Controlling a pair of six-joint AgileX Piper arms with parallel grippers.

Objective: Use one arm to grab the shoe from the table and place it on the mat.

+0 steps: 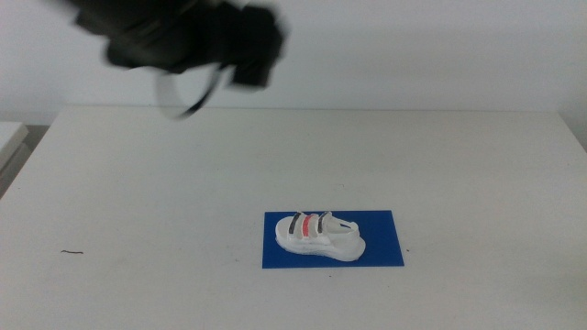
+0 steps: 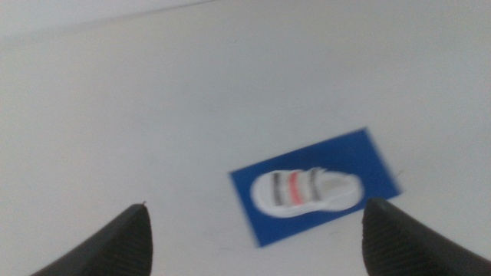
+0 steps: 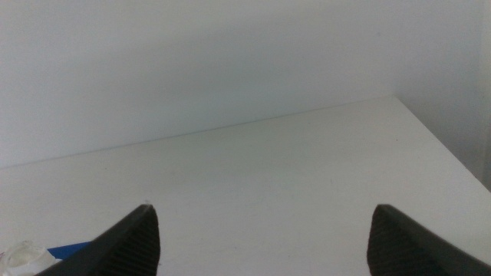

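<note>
Arm [image 1: 183,41] blurred, cut by top edge — shoe [image 3: 17,253], mat [image 3: 70,249] clipped only in right wrist view.

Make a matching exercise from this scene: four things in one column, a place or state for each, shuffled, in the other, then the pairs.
Things:
1. shoe
2. mat
3. left pincer
4. small dark mark

Places or states:
A. flat on the table, under something
B. alone near the table's left edge
C. lying on the blue sheet
D. jaws wide apart, holding nothing

Pairs: 1-C, 2-A, 3-D, 4-B
</note>
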